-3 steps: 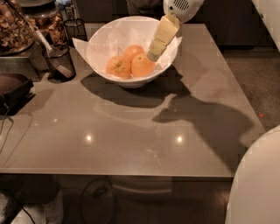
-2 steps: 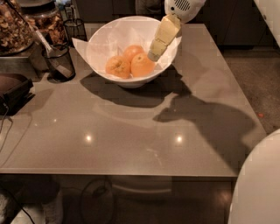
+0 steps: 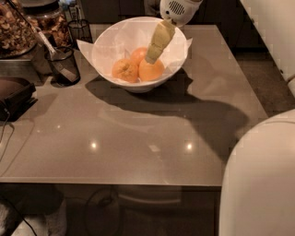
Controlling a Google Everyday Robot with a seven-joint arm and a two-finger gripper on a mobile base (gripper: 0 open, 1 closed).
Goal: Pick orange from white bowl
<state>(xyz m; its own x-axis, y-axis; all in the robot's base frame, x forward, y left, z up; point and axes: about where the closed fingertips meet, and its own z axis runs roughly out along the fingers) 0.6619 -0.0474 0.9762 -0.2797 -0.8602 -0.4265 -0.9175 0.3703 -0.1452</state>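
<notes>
The white bowl (image 3: pixel 108 44), lined with white paper, stands at the table's far middle. Three oranges lie in it. The orange (image 3: pixel 153 73), smooth and light-coloured, is the right one. A duller, mottled orange (image 3: pixel 124 70) lies to its left and a deeper reddish orange (image 3: pixel 138 55) behind. My gripper (image 3: pixel 152 57) reaches down into the bowl from the white wrist (image 3: pixel 177 9) at the top. Its tip is right above the smooth orange's top and hides part of it.
A black mesh cup (image 3: pixel 62 64) with utensils stands left of the bowl. A second mesh cup (image 3: pixel 79 28) and jars are at the back left, a dark object (image 3: pixel 14 94) at the left edge. A white robot part (image 3: pixel 260 179) fills the lower right.
My gripper has moved slightly left and down inside the bowl, from beside the smooth orange to just over its top. The oranges and the bowl have not moved.
</notes>
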